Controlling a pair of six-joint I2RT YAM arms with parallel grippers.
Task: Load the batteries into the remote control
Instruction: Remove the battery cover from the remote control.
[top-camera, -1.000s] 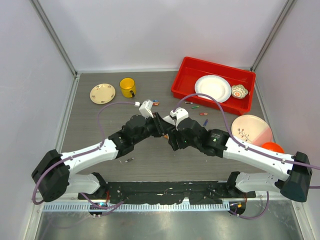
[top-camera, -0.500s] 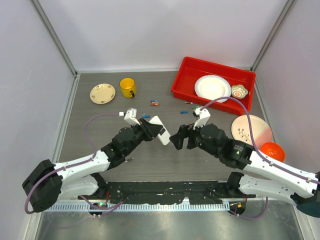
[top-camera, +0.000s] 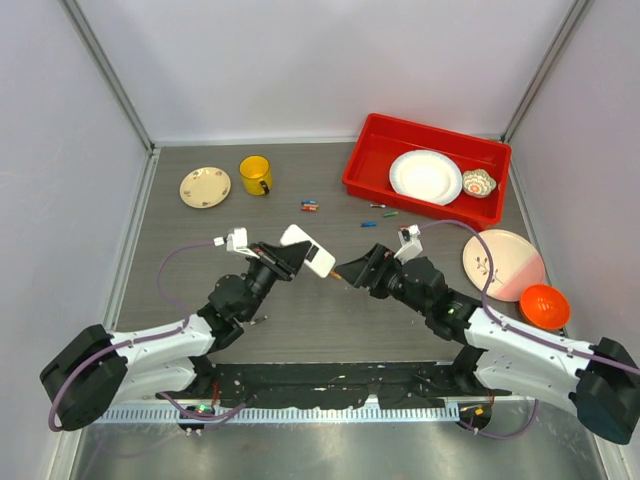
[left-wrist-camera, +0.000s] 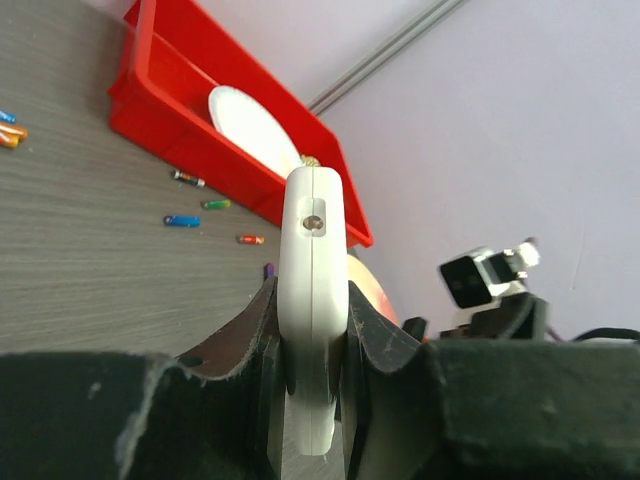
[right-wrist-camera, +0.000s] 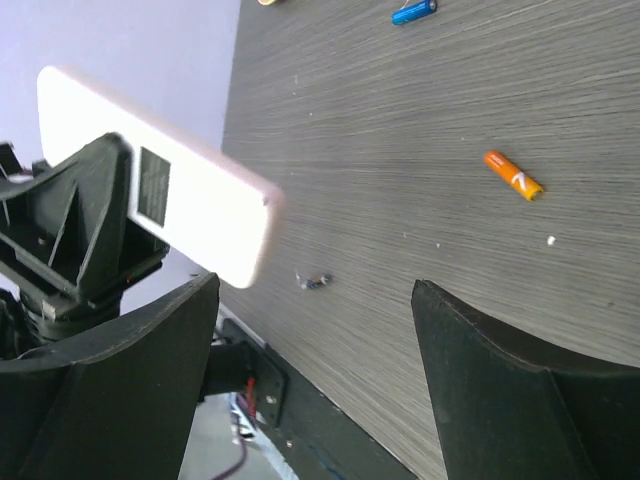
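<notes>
Left claw (top-camera: 283, 259) is pinching the remote (top-camera: 308, 250) around its middle and holding it up off the bench (top-camera: 320, 330), tilted, top end toward the right arm. Right claw (top-camera: 358, 270) is spread wide with nothing between its fingers, hovering low, just across from the remote's tip.

Remote: the left wrist view shows it edge-on, clamped flat between the pads. The right wrist view shows a white face with a dark rectangle on it. You can't tell from either whether the battery cover is off, and no cell is visible in it.

Batteries (top-camera: 310, 206): every one you can see is loose on the bench. There's a small cluster mid-bench, a few strung out in front of the red tray (top-camera: 365, 160), and an orange one (right-wrist-camera: 513, 174) lying under the right claw, not touched.

My read: only the remote pickup is done, nothing is loaded. You have yet to grab a cell with the right claw, line it up and seat it, then repeat.
</notes>
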